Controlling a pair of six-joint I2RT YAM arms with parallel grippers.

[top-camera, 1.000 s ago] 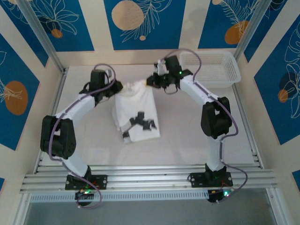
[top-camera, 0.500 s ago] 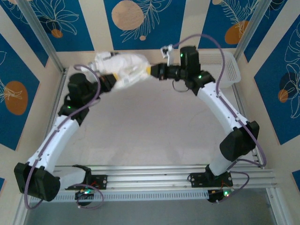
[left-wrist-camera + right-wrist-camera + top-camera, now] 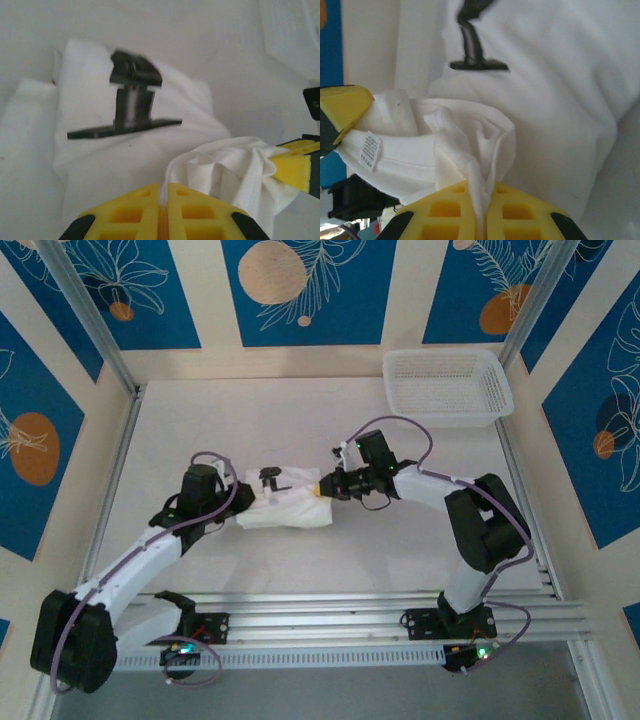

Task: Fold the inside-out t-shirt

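From where I stand the left arm (image 3: 130,560) and right arm (image 3: 430,483) match: white shells on the long links, bulky black housings at the joints. Thin purple cables (image 3: 395,419) loop along both. Their black bases (image 3: 185,625) sit on the aluminium rail (image 3: 320,618), each with a small green light on its near side. Farthest from that rail, the left claw (image 3: 163,187) and right claw (image 3: 481,187) carry yellow fingers (image 3: 200,210) moulded with square pockets, black at the outer corners
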